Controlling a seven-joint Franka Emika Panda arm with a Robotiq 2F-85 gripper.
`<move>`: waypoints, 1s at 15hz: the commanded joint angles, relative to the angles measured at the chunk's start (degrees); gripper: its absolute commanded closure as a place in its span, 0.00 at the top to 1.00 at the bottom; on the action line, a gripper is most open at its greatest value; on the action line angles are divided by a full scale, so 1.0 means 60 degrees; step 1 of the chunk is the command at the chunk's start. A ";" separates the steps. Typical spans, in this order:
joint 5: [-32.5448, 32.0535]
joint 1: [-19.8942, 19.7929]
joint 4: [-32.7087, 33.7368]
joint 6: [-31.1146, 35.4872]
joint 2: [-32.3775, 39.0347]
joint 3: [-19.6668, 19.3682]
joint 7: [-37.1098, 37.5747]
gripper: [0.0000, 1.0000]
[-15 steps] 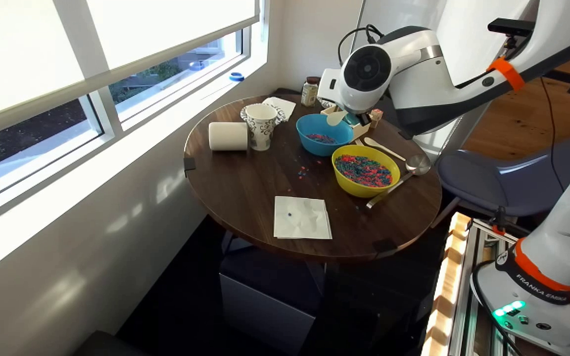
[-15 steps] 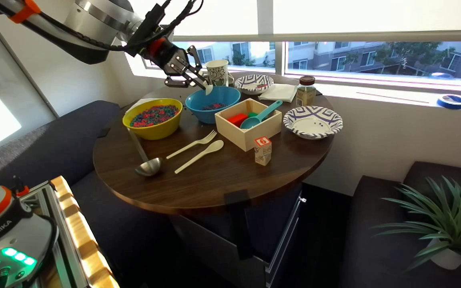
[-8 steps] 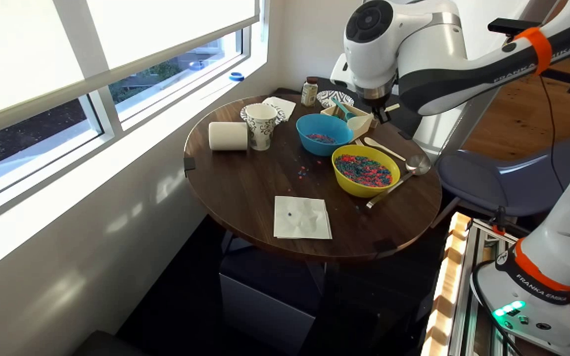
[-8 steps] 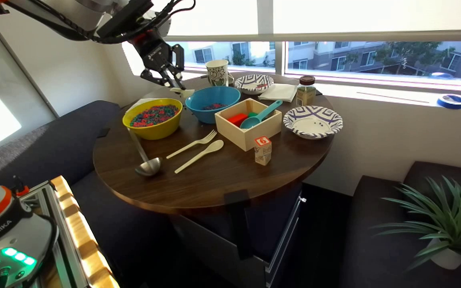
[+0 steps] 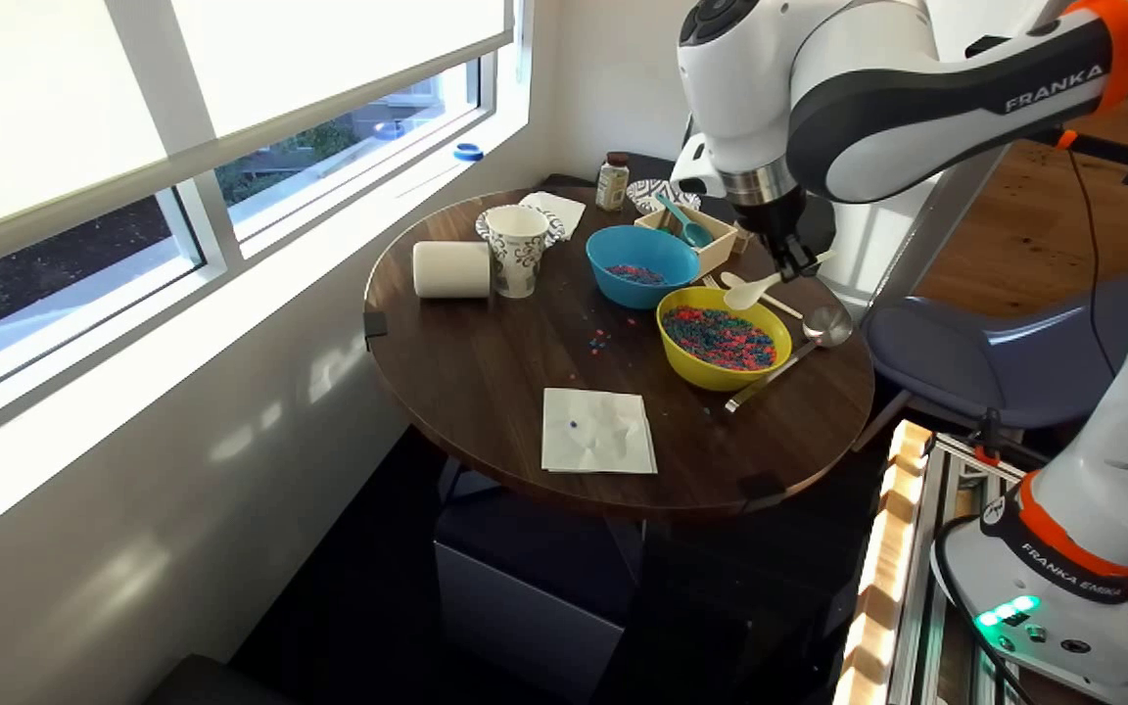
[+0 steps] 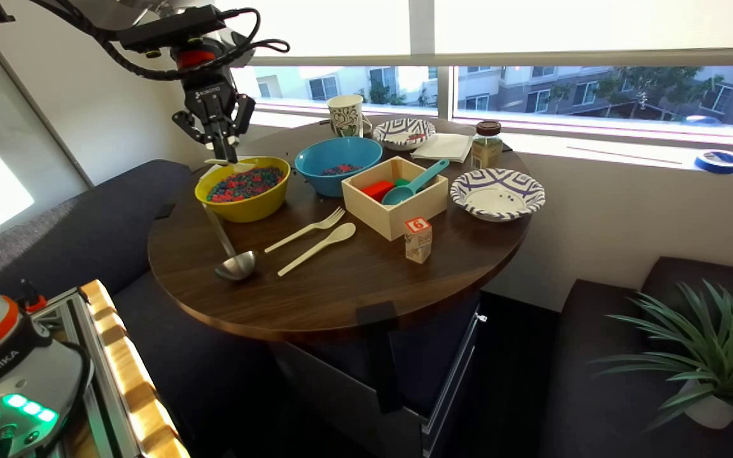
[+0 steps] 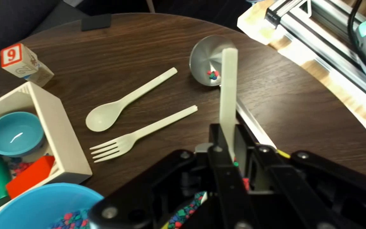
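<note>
My gripper (image 5: 799, 264) is shut on the handle of a cream plastic spoon (image 5: 752, 291). In the wrist view the spoon's handle (image 7: 229, 86) stands up between the fingers (image 7: 226, 136). The spoon is above the rim of the yellow bowl (image 5: 706, 375), its bowl end over the inside. The yellow bowl (image 6: 245, 211) is full of red, blue and green bits (image 6: 245, 184). In an exterior view the gripper (image 6: 225, 152) is just over that bowl's far side. The blue bowl (image 5: 633, 294) beside it holds fewer bits. Whether the spoon touches the bits cannot be told.
A metal ladle (image 7: 210, 60), a loose spoon (image 7: 103, 116) and a fork (image 7: 122, 144) lie near the yellow bowl. A wooden box (image 6: 379, 216) with a teal scoop (image 6: 414, 184), stacked blocks (image 6: 418, 240), a paper cup (image 5: 516, 255) and napkins (image 5: 598, 431) are on the round table.
My gripper has carried the spoon from over the blue bowl to over the yellow bowl. The wrist has turned to point more downward. The bowls have not moved.
</note>
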 commanded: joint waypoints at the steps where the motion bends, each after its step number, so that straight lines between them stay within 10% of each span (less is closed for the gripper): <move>1: 0.0368 -0.0065 0.0063 -0.0481 0.0259 -0.0039 -0.0050 0.03; 15: 0.0292 -0.0410 0.0260 -0.0214 0.1688 -0.0099 0.0339 0.03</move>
